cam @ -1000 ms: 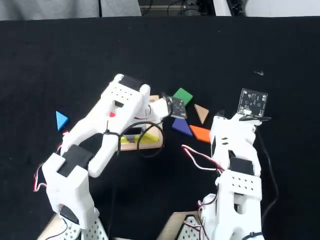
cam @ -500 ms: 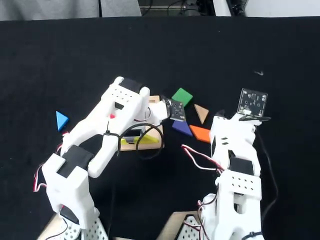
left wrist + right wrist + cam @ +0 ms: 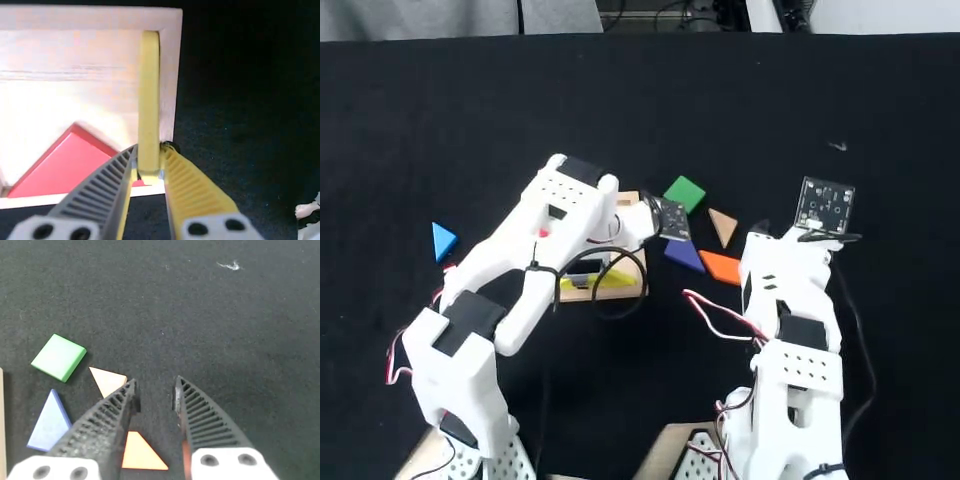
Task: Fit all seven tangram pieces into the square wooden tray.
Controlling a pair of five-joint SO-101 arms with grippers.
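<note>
A black tabletop runs back to a grey cloth and some cables beyond its far edge. The wooden tray sits about mid-tabletop, a little toward the left edge, largely hidden under the white left arm. Just toward the right edge from it lie a green square, a tan triangle, a violet-blue triangle and an orange parallelogram. A small blue triangle lies alone, well apart, near the left edge.

Against a second ago, the left arm's wrist has drawn slightly off the green square, which shows more fully. The right arm and the loose pieces have not shifted.

The left pincer is pressed onto the near end of the yellow piece. That piece stands on its thin edge inside the tray, hard against one wall, its long axis running along that wall and straight away from the pincer. From above, this looks like the tray wall nearest the tabletop's near edge, so the piece lies about parallel to that edge. A red triangle lies flat on the tray floor beside it, one point aimed at the tray's middle.

The right pincer hangs spread over bare tabletop, beside the tan triangle and the orange parallelogram, gripping nothing.
</note>
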